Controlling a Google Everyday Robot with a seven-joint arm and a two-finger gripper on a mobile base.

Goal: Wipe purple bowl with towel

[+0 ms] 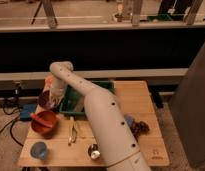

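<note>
Table: wooden, carrying every item listed. Arm: white, rising from the near edge, bending at the far left and turning down. Tray: green, on the far side, partly behind the arm. Orange-red bowl: left side, nearer than the purple bowl, which sits at the far-left corner, just left of the tray. Gripper: down at the purple bowl's right edge — spread or closed, cannot tell. Cup: light blue, near-left corner.
</note>
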